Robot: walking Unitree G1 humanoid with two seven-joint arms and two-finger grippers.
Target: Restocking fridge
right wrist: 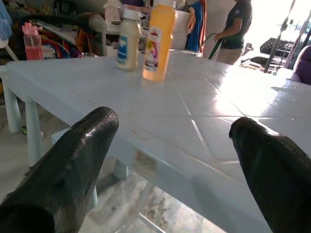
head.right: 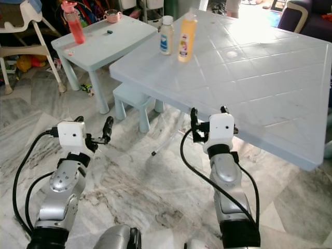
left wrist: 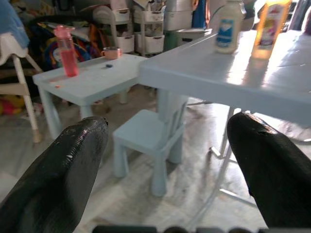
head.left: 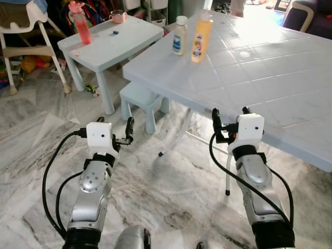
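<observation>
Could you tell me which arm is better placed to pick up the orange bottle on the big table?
Probably the right gripper: open, already at the big table's edge. The orange bottle stands far across it; the left gripper hangs over floor.

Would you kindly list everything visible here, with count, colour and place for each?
large table: 1, pale blue, ahead right
orange bottle: 1, orange, far corner of large table
white bottle: 1, white with blue label, left of orange bottle
small table: 1, pale blue, ahead left
pink bottle: 1, pink, on small table
pink cup: 1, pink, far side of small table
small chair: 1, pale blue, between tables
high chair: 1, white, far left
person: 1, dark top, beyond large table
left gripper: 1, black, open, above floor
right gripper: 1, black, open, at table edge
</observation>
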